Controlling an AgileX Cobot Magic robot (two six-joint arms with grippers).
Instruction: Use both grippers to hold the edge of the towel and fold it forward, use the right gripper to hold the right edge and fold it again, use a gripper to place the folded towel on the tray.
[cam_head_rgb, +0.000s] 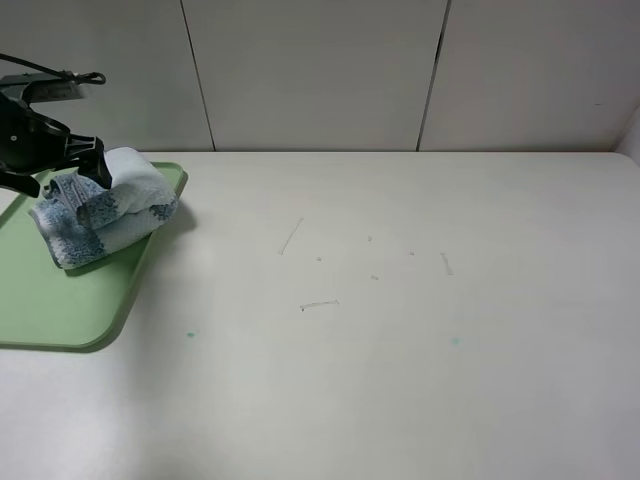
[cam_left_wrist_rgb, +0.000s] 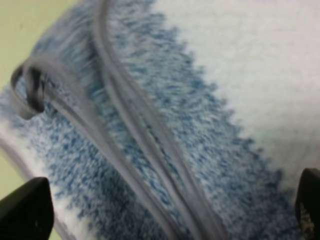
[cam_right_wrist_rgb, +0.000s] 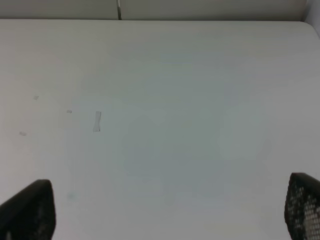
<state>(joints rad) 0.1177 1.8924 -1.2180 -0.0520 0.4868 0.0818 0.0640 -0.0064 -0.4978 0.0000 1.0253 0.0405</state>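
Currently the fluffy terry towel with blue-grey and white stripes (cam_head_rgb: 105, 210) lies bunched in a loose folded lump on the far right part of the flat light-green plastic tray with rounded corners (cam_head_rgb: 60, 300). That tray sits at the left side of the white table (cam_head_rgb: 400, 330), as the high camera shows it. One side of the towel reaches the tray's right rim and seems to hang slightly over it.

Left gripper (cam_left_wrist_rgb: 165, 210): black arm end (cam_head_rgb: 40, 140), low over the far end of the towel. In the left wrist view its two black fingertips (cam_left_wrist_rgb: 25, 210) appear at opposite edges of the picture, spread wide, with the towel filling the space between them. The cloth is very close to the camera and blurred. Whether the fingertips touch the pile cannot be told; nothing is pinched between them.

Same view: the narrow grey stitched binding (cam_left_wrist_rgb: 145, 130) runs in doubled lines across a blue-grey stripe. A small grey loop tag (cam_left_wrist_rgb: 30, 90) lies beside it, and a white stripe takes up the other side. A sliver of green tray shows at one corner.

Right gripper (cam_right_wrist_rgb: 165, 210): not seen in the high view. Its wrist view shows two black fingertips (cam_right_wrist_rgb: 30, 210) far apart over bare white table, holding nothing. A small pale scuff mark (cam_right_wrist_rgb: 97, 121) is on the table surface ahead of it.
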